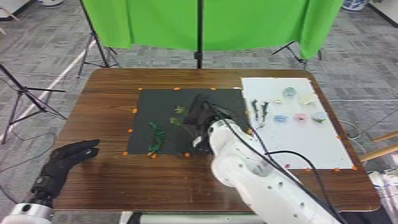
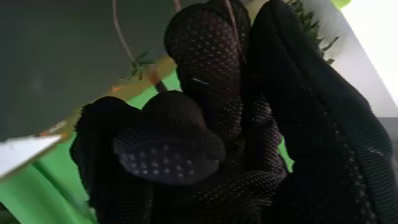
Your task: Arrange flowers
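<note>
Okay, what worries me here is the right hand ruining the layout. I've got it over the right part of the dark mat, and I honestly can't tell whether it's gripping anything; the black glove hides too much. The wrist view has a thin strand next to the glove, which I'd guess is a stem. If so, lifting carelessly could hook it and drag the whole piece along.

The pale green sprig lies just left of that hand, so any sideways wobble could sweep it out of line. The long green sprig is farther left and nearer me, which I'd call safer (famous last words).

Next risk is the white sheet on the right side of the worktop. The dark sprigs there sit close to the arm, so swinging back low could flatten them. Right of those are the blue flower and pink flower, pretty close together, so a sloppy grab for one could bump the other.

Left hand is at the near left, open and relaxed, well apart from the flowers. I'd leave it there.
</note>
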`<state>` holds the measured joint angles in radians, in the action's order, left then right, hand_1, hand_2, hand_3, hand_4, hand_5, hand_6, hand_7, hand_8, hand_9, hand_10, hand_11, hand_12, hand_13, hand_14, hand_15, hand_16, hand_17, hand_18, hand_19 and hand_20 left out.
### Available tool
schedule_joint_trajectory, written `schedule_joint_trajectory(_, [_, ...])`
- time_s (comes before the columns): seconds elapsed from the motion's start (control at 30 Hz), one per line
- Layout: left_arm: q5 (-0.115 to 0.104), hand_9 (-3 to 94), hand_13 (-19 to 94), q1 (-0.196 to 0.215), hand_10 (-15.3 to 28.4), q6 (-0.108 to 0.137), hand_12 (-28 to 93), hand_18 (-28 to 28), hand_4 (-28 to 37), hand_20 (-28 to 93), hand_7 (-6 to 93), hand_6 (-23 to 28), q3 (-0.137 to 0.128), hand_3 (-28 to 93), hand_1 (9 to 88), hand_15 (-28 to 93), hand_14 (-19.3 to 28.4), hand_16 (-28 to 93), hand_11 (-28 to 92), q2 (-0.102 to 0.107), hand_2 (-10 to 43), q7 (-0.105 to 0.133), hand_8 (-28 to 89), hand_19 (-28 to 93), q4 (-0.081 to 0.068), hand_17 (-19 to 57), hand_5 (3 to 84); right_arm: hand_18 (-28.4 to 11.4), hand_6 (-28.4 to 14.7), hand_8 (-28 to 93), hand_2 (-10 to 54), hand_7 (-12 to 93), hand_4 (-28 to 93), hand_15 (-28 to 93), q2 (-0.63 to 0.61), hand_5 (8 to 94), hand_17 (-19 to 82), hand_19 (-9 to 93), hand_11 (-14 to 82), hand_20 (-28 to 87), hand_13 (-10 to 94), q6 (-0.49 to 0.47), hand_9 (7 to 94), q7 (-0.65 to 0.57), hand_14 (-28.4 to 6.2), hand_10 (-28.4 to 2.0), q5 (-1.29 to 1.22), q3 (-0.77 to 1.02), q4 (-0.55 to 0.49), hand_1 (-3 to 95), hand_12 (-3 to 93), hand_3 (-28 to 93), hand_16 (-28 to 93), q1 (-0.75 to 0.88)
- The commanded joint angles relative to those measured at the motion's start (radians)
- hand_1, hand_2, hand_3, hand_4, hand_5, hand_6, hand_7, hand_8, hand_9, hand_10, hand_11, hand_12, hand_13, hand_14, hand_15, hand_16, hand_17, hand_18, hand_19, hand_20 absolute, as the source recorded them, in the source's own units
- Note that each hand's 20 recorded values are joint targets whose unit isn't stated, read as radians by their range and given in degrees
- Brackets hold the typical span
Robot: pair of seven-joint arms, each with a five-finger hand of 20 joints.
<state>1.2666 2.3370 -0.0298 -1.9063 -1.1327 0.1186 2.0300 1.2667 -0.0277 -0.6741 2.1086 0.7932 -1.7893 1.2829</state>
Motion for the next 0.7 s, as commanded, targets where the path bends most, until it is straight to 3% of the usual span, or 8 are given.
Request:
schedule_joint_trajectory(0.03, [0.007,48.4,37,0.011,14.2,-0.017,15,13.0,-15.5,20,15.1,3.9,0.003,67,28.3,20,18.7,3,21,0.003,-8.0,-0.017,-5,5,-0.001,6.7,50.8,-9.6,-2.5,24,-9.5,24,-11,63,0.065,86.2,74,93,34.6,49,94,0.023,93.6,-0.027,-1.6,-12.2,-0.04,0.009,0.017,56.9,28.9,55,26,0.064])
schedule_joint_trajectory(0.7, [0.011,48.1,37,0.001,14.3,-0.028,15,13.1,-15.5,19,14.7,3.9,0.009,66,28.2,20,18.5,3,21,0.003,-8.0,-0.017,-5,5,-0.007,6.3,50.6,-8.1,-3.3,24,-9.5,22,-11,62,0.09,85.9,74,93,33.8,42,94,0.092,93.7,-0.029,-1.8,-12.7,-0.085,0.059,0.055,54.2,28.6,55,23,0.08])
